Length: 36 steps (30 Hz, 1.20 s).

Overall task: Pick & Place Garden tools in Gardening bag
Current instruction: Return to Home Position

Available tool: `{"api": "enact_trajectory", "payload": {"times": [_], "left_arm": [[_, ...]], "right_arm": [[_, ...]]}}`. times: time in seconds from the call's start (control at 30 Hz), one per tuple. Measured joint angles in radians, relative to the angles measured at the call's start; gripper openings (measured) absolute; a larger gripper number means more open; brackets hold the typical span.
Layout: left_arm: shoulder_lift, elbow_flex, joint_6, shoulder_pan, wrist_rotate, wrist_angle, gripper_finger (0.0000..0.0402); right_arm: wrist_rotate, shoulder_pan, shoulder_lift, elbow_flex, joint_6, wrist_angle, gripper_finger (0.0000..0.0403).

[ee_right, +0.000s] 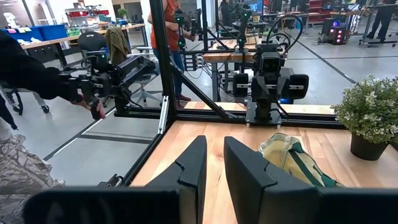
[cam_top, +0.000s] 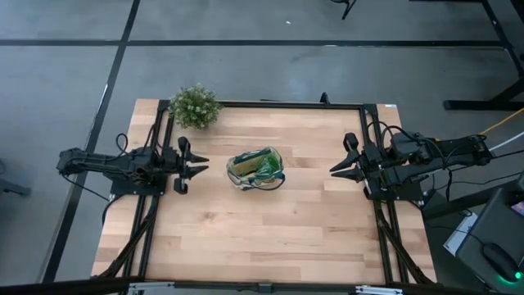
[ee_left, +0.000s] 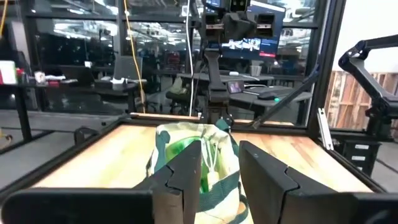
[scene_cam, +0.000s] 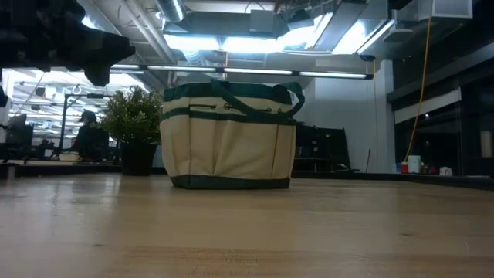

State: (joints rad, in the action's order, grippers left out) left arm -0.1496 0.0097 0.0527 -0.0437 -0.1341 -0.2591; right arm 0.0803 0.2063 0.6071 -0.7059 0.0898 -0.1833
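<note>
— At the left edge of the tabletop, how does the left tool stand?

— Its two fingers are spread apart. Nothing is between them, they touch nothing, and they point toward the middle. Seen from its own wrist, the gap between them frames the gardening bag.

— And the right tool?

— It sits opposite, at the right edge. Its fingers are parted too, with a narrower gap, and it is empty and aimed at the same bag.

— Where exactly is the bag?

— Upright near the middle of the tabletop, between the two tools and well apart from each. It is beige cloth with dark green trim, green handles and pockets round the outside. From above, a green shape shows in its open mouth, but I cannot tell what it is.

— Any writing?

— The lit screens beyond the table, in the left wrist view, carry text too small to read.

— Anything else on the wood?

— A bushy potted plant stands at a corner on the left arm's side, apart from the bag.
</note>
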Motion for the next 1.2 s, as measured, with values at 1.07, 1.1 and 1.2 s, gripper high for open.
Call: {"api": "enact_trajectory", "payload": {"times": [1.07, 1.1, 1.2], "left_arm": [[0.069, 0.0, 0.057, 0.0, 0.117, 0.254, 0.0103], [0.069, 0.001, 0.057, 0.0, 0.117, 0.254, 0.0103], [0.069, 0.001, 0.057, 0.0, 0.117, 0.254, 0.0104]], "right_arm": [[-0.029, -0.004, 0.0, 0.0, -0.193, 0.0, 0.006], [-0.042, -0.004, 0.0, 0.0, -0.233, -0.001, 0.006], [-0.051, -0.002, -0.006, 0.0, -0.193, -0.039, 0.006]]}}
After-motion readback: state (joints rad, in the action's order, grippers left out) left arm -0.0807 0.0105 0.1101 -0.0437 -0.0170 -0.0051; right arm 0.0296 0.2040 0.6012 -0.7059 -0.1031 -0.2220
